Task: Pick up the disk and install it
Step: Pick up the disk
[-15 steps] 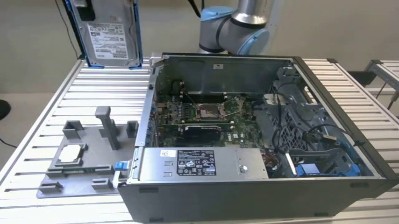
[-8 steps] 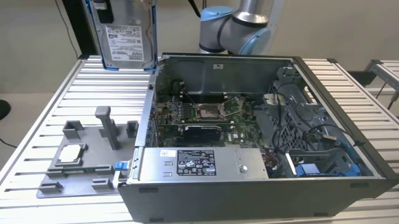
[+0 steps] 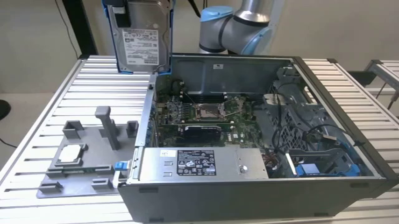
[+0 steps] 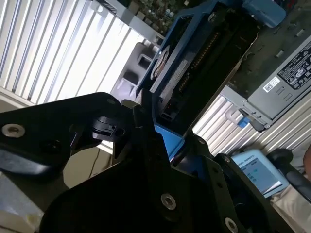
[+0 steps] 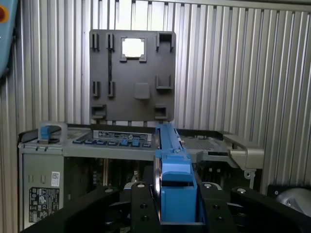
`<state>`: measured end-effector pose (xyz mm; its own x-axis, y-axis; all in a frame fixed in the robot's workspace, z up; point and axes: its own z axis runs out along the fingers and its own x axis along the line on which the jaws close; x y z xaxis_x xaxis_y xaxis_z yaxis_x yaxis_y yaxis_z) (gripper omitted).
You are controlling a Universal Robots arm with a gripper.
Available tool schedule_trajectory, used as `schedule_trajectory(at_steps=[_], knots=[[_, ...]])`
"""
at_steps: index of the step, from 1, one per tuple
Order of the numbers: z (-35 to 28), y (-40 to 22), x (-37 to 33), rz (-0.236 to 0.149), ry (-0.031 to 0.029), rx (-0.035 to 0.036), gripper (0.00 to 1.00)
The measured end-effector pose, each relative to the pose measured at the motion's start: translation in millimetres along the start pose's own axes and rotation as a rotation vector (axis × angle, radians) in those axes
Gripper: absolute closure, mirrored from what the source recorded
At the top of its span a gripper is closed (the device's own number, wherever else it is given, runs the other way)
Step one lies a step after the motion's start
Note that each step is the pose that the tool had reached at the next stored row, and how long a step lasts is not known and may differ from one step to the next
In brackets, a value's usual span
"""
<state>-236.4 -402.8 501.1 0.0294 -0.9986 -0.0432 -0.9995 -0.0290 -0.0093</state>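
The disk (image 3: 142, 39), a silver hard drive in a blue carrier, hangs upright, label facing the camera in the exterior view. It is in the air above the slatted table (image 3: 93, 84), just beside the far corner of the open computer case (image 3: 262, 198) on the exterior view's left, with the arm (image 3: 237, 23) behind. Inside the case lie the motherboard (image 3: 206, 112) and the power supply (image 3: 199, 163). A grey fixture plate (image 3: 81, 184) carrying a small silver chip (image 3: 70, 154) sits on the table near the case.

In the second wrist view the gripper (image 4: 171, 138) is clamped on the blue carrier at one end, its black fingers (image 4: 146, 124) pressed against the frame, and the disk (image 4: 194, 68) reaches away from it over the case edge and table.

In the first wrist view the disk (image 5: 172, 165) is seen edge-on, held between the fingers on either side, with the case and fixture plate (image 5: 131, 73) beyond it.

As I judge it, the carry goes best with the drive plumb and the grip square on the carrier, since the far end is unsupported and could swing. It should pass well above the case wall and the cables inside, and line up with its bay before any descent.
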Motion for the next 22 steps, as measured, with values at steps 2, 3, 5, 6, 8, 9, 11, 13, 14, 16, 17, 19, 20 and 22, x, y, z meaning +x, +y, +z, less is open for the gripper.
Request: schedule_trajectory(at_steps=[2, 3, 5, 6, 8, 9, 11, 13, 14, 16, 17, 19, 20, 22], knots=[[0.2, -4.5, 3.5, 0.000, 0.0001, 0.0000, 1.00], [0.5, -7.2, 5.5, 0.000, 0.0000, 0.0001, 1.00], [0.9, -12.9, 9.5, 0.000, 0.0000, 0.0000, 1.00], [1.0, -15.5, 11.5, 0.000, 0.0000, 0.0000, 1.00], [1.3, -20.4, 15.2, 0.000, 0.0001, 0.0000, 1.00], [1.4, -22.7, 17.0, 0.000, 0.0001, 0.0000, 1.00], [1.6, -27.4, 20.6, 0.000, 0.0001, 0.0000, 1.00], [1.9, -32.1, 24.3, 0.000, 0.0001, 0.0000, 1.00], [2.0, -34.4, 26.0, 0.000, 0.0001, 0.0000, 1.00], [2.4, -39.8, 29.6, 0.000, 0.0000, 0.0001, 1.00], [2.5, -42.9, 31.3, 0.000, 0.0001, -0.0001, 1.00], [3.0, -49.6, 34.9, 0.000, 0.0002, -0.0001, 1.00], [3.3, -53.2, 36.8, 0.000, 0.0002, -0.0001, 1.00], [3.8, -59.5, 40.2, 0.000, 0.0001, 0.0000, 1.00]])
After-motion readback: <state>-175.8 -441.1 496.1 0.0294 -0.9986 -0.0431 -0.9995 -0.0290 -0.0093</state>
